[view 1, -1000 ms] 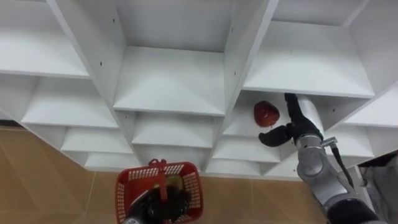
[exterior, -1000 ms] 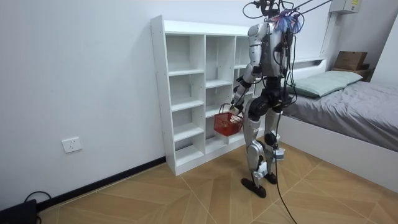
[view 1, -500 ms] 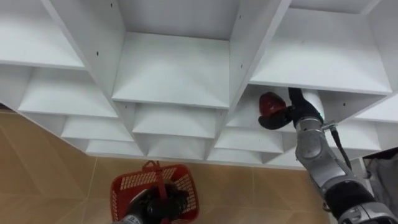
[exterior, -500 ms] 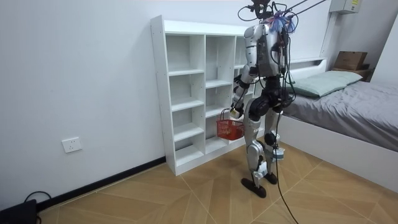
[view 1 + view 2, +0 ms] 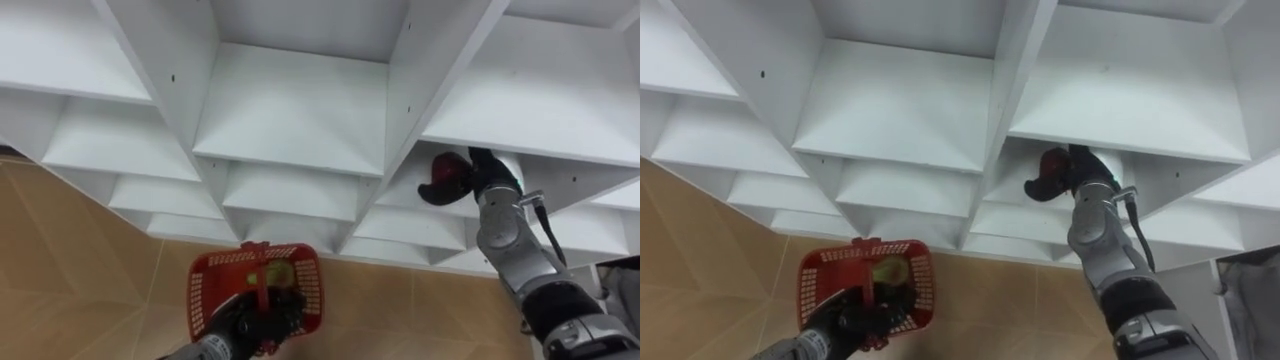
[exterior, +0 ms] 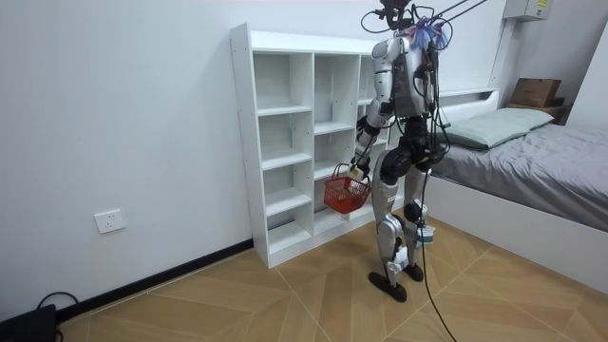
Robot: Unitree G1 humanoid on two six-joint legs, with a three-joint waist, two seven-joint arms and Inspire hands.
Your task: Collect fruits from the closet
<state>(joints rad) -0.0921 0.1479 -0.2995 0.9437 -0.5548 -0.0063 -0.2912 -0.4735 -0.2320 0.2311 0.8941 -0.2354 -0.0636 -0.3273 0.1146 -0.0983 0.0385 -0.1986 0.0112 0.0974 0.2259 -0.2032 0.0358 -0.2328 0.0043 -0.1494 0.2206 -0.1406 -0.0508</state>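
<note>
Two hands work at the white cubby closet [image 5: 300, 110]: the right hand [image 5: 492, 178] is open at a dark red apple [image 5: 447, 176] in a right-column compartment; the left hand [image 5: 250, 325] grips the handle of a red plastic basket [image 5: 203, 295] holding a yellow-green fruit [image 5: 272, 276].

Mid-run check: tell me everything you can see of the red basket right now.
The red basket looks like plastic, with perforated mesh walls, a solid rim and a red handle standing up across its middle. The left hand has its fingers curled round that handle, so the basket hangs over the wooden floor before the lowest shelves of the white closet. A yellow-green fruit lies inside. The right hand, open at a red fruit in a closet compartment, is apart from it.
</note>
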